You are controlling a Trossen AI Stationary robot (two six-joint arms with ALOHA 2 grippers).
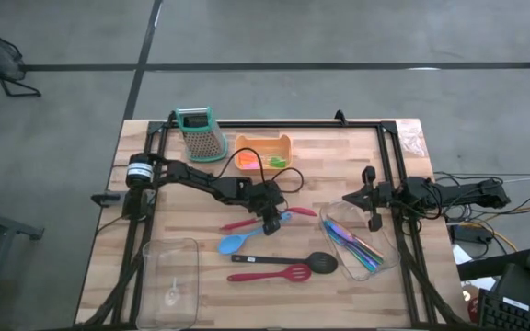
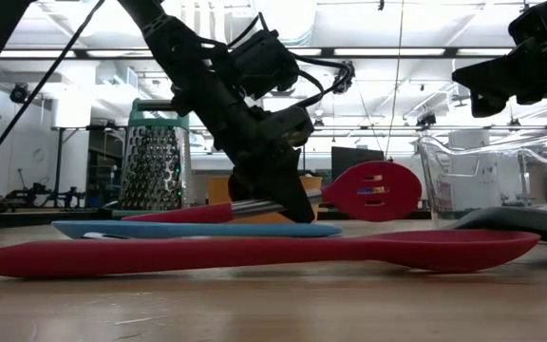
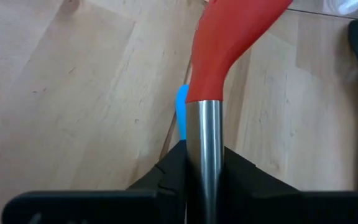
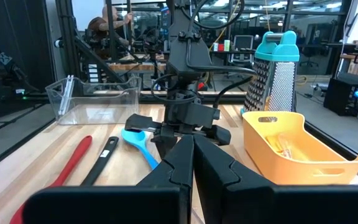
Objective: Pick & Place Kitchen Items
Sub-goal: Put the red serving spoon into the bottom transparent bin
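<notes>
My left gripper reaches to the table's middle and is shut on a red spatula with a steel neck and a slotted head. Beside it lies a blue spoon, flat on the wood. Nearer the front edge lie a black slotted spoon and a red slotted spatula. Thin bright-handled cutlery lies in a clear bin at the right. My right gripper waits shut by the table's right edge, touching nothing. My left gripper pinches the red spatula's steel neck between its two fingers, just behind the red head. The fingers slant down from the table's left side and lie across the shaft. The head is raised off the table; whether the handle end still rests cannot be told.
A teal-topped box grater and an orange tray with small pieces stand at the back. A clear bin sits at the front left. A black frame runs along the far and side edges.
</notes>
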